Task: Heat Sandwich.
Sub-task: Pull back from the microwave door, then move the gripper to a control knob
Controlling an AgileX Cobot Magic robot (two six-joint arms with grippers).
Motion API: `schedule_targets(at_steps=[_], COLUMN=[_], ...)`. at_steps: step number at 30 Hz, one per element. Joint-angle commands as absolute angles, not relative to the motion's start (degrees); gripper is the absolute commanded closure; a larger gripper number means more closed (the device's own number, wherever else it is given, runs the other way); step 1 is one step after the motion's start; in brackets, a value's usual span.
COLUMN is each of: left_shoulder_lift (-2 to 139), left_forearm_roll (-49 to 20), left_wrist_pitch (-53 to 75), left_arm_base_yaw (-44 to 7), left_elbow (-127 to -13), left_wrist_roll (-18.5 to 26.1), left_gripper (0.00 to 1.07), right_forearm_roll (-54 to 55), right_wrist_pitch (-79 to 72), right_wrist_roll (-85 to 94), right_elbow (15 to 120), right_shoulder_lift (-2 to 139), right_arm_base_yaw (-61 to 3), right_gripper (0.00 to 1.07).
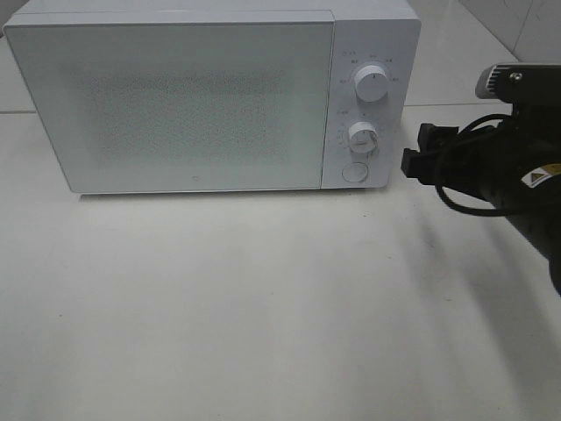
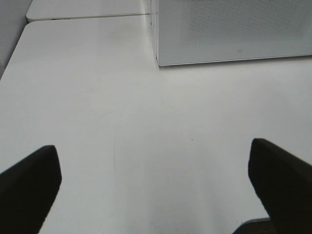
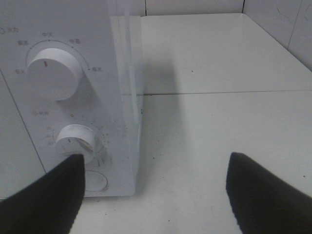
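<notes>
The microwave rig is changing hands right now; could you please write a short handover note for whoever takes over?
Left gripper: open, empty, over bare table in front of the microwave, near its left corner.
Right gripper: open, empty, at the microwave's right end, facing the lower knob.
Sandwich: in no view. It may be behind the shut door, which cannot be seen through.
Done: nothing can be confirmed beyond the door being shut.
Left: probably turn the knobs to start heating if the sandwich is inside; otherwise find it and load it.
</notes>
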State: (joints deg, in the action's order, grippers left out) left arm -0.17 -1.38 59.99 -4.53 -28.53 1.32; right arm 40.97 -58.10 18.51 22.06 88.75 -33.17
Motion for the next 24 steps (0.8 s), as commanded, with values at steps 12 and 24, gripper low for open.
schedule_targets(at_steps=[12, 24], left_shoulder_lift=[-1.72, -1.72], left_forearm_roll=[-1.83, -1.83], left_wrist_pitch=[59.42, 59.42], left_arm_base_yaw=[-4.41, -4.41], left_elbow=[-28.25, -28.25], left_wrist_roll=[1.15, 1.15], left_gripper=[0.04, 0.04], right_forearm_roll=[49.9, 49.22], right_wrist_pitch=[-66.58, -66.81], right_wrist_roll=[19.08, 19.25], right_elbow=[26.07, 31.8], right_shoulder_lift=[96.83, 103.25], right_arm_base_yaw=[-42.11, -42.11], right_gripper=[0.31, 0.31])
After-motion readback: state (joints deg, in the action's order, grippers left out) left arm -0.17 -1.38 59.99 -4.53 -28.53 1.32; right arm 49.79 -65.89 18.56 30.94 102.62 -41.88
